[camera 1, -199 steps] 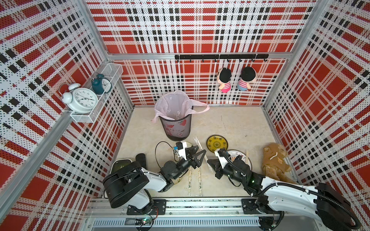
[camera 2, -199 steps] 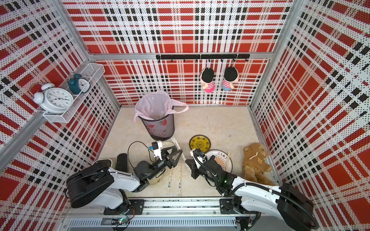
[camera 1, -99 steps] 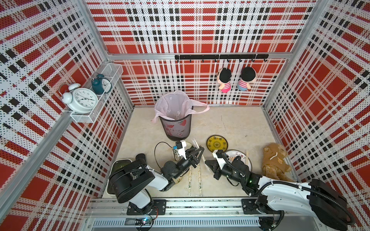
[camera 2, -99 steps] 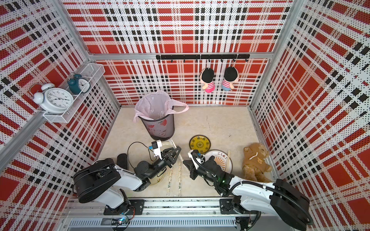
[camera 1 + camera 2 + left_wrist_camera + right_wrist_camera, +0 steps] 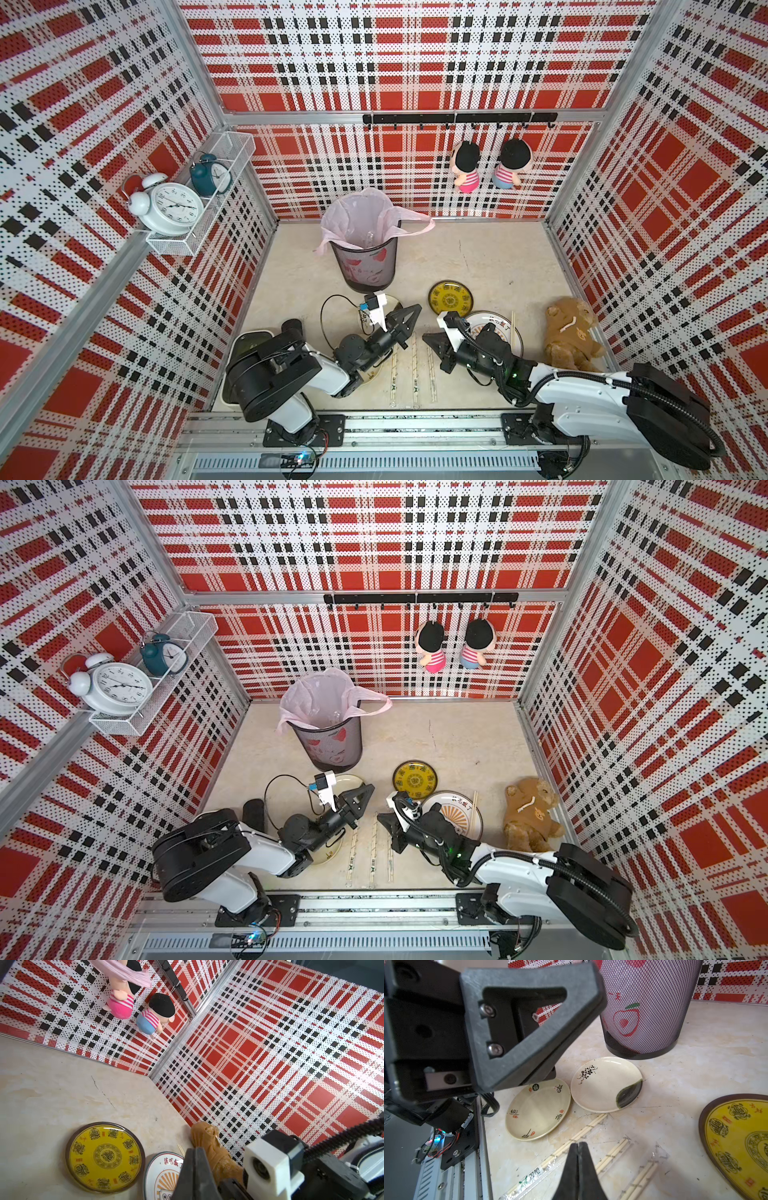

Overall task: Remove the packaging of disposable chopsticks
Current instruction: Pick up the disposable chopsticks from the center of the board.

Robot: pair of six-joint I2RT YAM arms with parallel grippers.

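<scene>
Plastic packaging (image 5: 550, 1162), three sleeves side by side, lies on the table (image 5: 478, 257) near your two claws, the disposable chopsticks (image 5: 612, 1154) inside. Pinch one sleeve's end with one claw, clamp the sticks through the film with the other, then pull lengthwise. Your left gripper (image 5: 417, 308) hangs clenched, empty; your right gripper (image 5: 578, 1145) is pressed shut too, nothing visible between its jaws.

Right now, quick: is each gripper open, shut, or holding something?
Left gripper: shut, nothing visible between the jaws.
Right gripper: shut, nothing visible between the jaws.
</scene>
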